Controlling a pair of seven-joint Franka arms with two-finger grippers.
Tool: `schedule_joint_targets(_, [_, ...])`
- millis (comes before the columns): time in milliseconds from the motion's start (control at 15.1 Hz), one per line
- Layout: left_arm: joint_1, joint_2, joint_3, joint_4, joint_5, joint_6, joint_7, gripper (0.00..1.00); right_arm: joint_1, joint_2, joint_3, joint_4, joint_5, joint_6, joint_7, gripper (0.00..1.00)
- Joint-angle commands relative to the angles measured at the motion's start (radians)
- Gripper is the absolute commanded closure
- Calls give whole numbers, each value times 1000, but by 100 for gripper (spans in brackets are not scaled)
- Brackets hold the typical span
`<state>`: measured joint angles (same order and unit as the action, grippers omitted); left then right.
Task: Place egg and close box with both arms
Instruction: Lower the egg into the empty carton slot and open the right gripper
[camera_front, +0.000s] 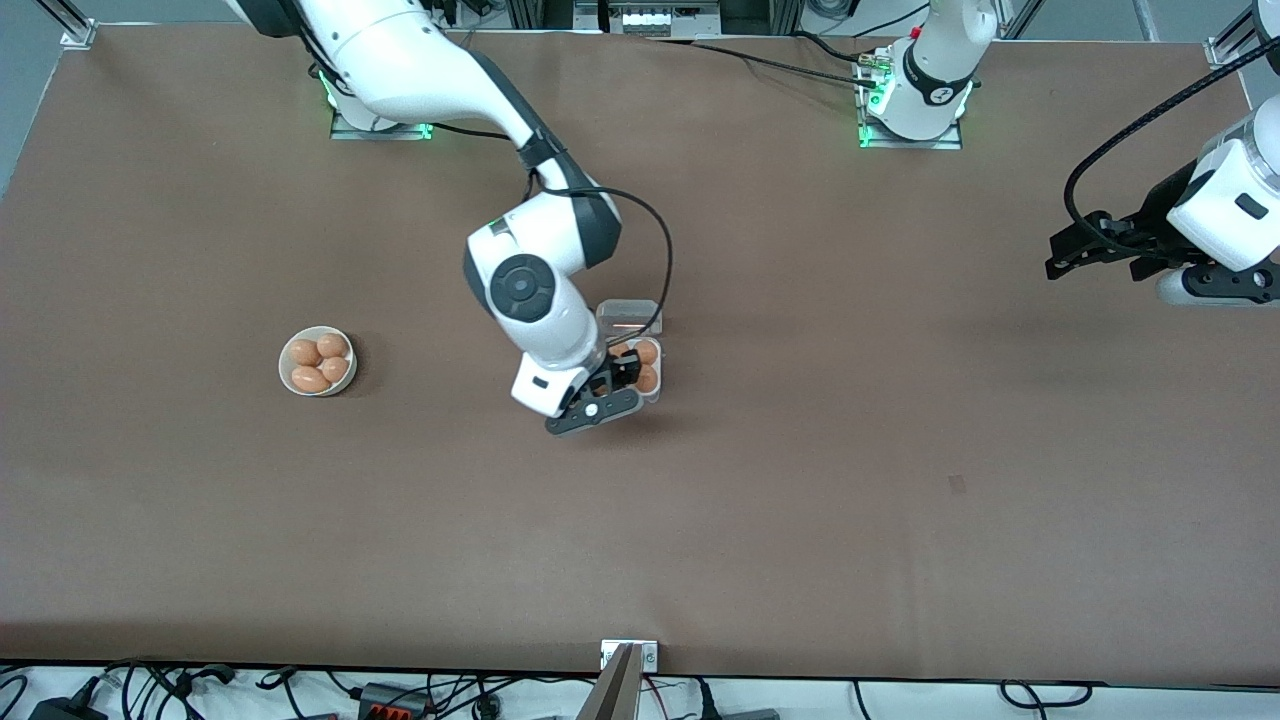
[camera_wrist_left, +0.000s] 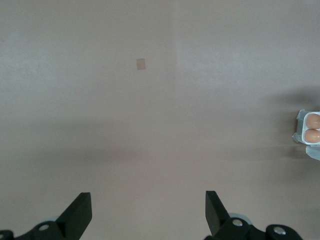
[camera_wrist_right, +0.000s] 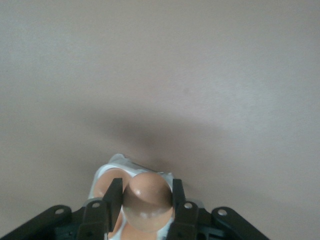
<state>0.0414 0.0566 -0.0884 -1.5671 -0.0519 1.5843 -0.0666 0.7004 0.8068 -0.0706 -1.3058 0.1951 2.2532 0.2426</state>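
Observation:
The box stands mid-table with its clear lid hinged open on the side toward the robots' bases. Two brown eggs lie in its cells on the left arm's side. My right gripper is shut on a brown egg and holds it just over the box's tray, above the cells on the right arm's side. Another egg shows in a cell beneath. My left gripper is open and empty, waiting above the table's left-arm end; in its wrist view the box shows at the picture's edge.
A round white bowl holding several brown eggs stands toward the right arm's end, level with the box. A small darker patch marks the brown table, nearer the front camera. Cables run along the table's front edge.

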Motion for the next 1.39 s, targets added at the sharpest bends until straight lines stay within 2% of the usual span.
schedule_joint_targets(0, [2,5,-2,24,-12,-13,-4,0,25,-1,-14,-15,3,12,29,98])
schedule_joint_targets(465, [0,6,-2,47,-11,-20,-2,0,33,-1,-14,-67,-6,9,24,98])
schedule_joint_targets(1328, [-9,9,-7,50,-9,-3,-4,0,37,14,-14,-66,-5,31,37,98])
